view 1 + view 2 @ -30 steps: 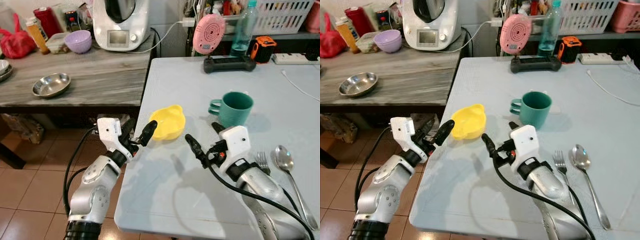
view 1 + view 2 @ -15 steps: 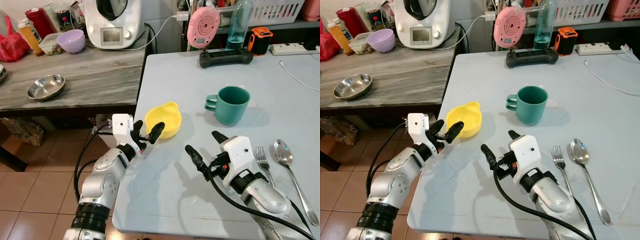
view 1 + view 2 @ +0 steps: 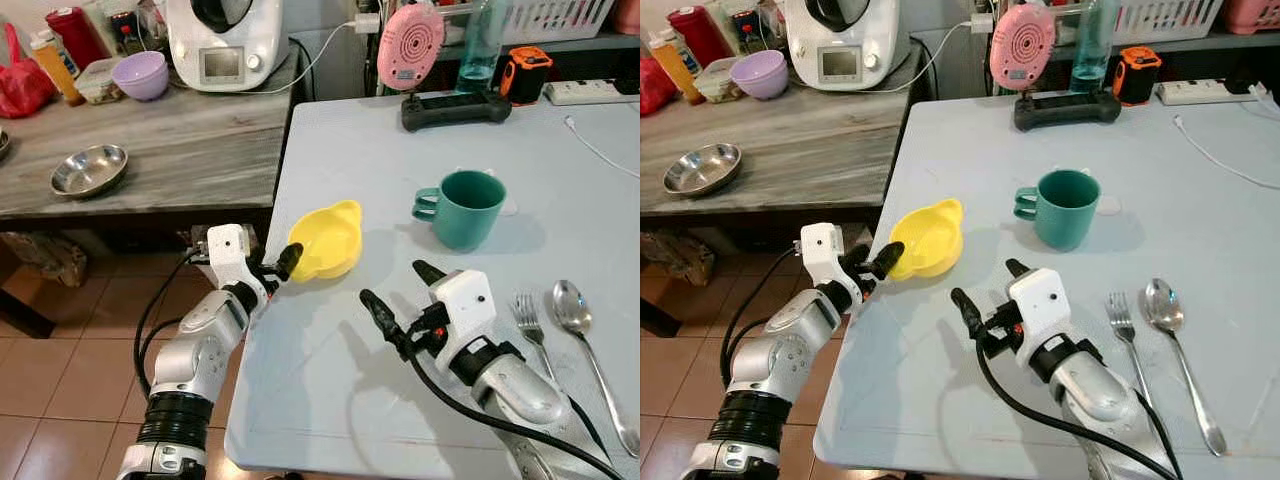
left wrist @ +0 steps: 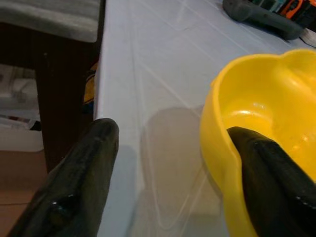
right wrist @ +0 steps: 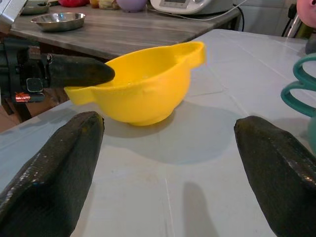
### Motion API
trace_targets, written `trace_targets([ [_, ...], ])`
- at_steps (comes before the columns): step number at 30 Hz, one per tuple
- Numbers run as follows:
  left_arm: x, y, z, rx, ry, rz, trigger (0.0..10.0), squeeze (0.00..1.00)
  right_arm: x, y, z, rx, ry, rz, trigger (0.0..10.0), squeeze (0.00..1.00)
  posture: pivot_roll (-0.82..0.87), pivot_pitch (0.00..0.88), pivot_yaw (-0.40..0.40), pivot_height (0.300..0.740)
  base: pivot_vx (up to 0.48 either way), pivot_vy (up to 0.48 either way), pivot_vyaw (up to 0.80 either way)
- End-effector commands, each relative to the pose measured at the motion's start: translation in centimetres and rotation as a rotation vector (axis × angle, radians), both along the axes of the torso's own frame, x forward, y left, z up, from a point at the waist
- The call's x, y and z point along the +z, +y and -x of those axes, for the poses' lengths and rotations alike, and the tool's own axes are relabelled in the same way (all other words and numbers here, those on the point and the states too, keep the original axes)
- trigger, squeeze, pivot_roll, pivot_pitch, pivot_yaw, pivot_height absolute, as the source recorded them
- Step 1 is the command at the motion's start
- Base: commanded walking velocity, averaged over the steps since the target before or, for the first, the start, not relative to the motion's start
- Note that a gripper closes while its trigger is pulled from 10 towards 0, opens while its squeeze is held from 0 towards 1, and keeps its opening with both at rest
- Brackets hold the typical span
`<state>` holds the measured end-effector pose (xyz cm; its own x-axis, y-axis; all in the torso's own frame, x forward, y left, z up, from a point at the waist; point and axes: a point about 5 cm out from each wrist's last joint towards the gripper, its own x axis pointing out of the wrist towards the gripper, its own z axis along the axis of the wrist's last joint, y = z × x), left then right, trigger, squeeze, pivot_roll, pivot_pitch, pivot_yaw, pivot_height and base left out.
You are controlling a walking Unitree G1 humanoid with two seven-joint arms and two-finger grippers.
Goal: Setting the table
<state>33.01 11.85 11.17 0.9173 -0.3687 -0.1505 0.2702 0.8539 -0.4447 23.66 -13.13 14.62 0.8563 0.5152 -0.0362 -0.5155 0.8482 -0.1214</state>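
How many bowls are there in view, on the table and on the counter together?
3. A yellow bowl is on the table's left edge, a purple bowl at the back of the wooden counter, and a steel bowl near its front. Others may be hidden.

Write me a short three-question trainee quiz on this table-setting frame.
1. True or false: the left end effector has one finger inside the yellow bowl.
2. Which lies nearer the table's right edge: A) the fork B) the spoon?
3. Fill in: the right end effector is ____ and holds nothing.

Key: 1 true; 2 B; 3 open.
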Motion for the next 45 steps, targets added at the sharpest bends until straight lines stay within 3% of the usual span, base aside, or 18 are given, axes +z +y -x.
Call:
trace_targets([
  [1,-0.1,0.7,-0.2,0.017,0.015,-0.008,0.0,0.0,-0.1,0.5,0.0,0.029,0.004,0.001,10.0,0.36,-0.19,0.122,0.154,0.74,0.0,0.0,0.0],
  [14,1.2,0.6,-0.4,-0.007,-0.001,0.006,0.0,0.0,-0.5,0.9,-0.4,0.048,0.014,0.002,10.0,0.37,-0.17,0.117,0.154,0.74,0.0,0.0,0.0],
  [27,1.5,-0.1,0.4,-0.141,-0.004,-0.019,0.0,0.0,-0.8,1.1,-0.7,0.066,0.018,0.01,10.0,0.36,-0.17,0.113,0.154,0.74,0.0,0.0,0.0],
  [31,1.1,-0.3,0.9,-0.194,0.022,-0.086,0.0,0.0,-0.9,1.3,-0.8,0.072,0.018,0.012,10.0,0.36,-0.16,0.111,0.153,0.74,0.0,0.0,0.0],
  [38,1.1,-0.1,1.1,-0.194,0.018,-0.095,0.0,0.0,-0.9,1.4,-1.0,0.075,0.015,0.014,10.0,0.36,-0.16,0.105,0.151,0.74,0.0,0.0,0.0],
  [45,2.0,0.8,1.2,-0.117,-0.071,-0.152,0.0,0.0,-0.7,1.6,-1.3,0.08,0.004,0.016,10.0,0.36,-0.15,0.09,0.144,0.74,0.0,0.0,0.0],
])
